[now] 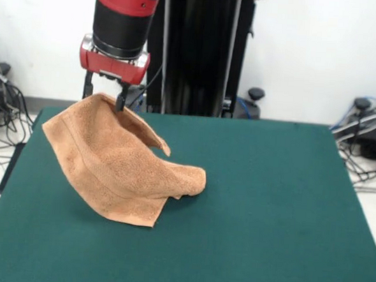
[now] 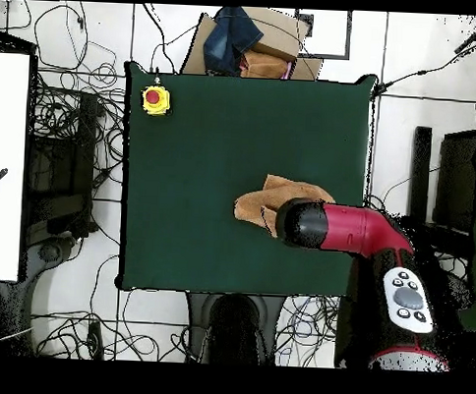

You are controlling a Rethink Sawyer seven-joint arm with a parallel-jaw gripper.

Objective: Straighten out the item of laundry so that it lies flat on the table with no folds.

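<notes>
no readable text, labels, numbers, signs anywhere

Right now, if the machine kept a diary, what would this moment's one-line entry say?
gripper: open at towel edge, lifted | towel: draped, folded, lower part on table | task: not yet flat

Rough terry towel; matte cloth-like table.

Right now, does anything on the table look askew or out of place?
Yes: the towel is not flat. The gripper holds one edge up, so it hangs crumpled and folded over the green table. Nothing looks spilled or damaged.
</notes>
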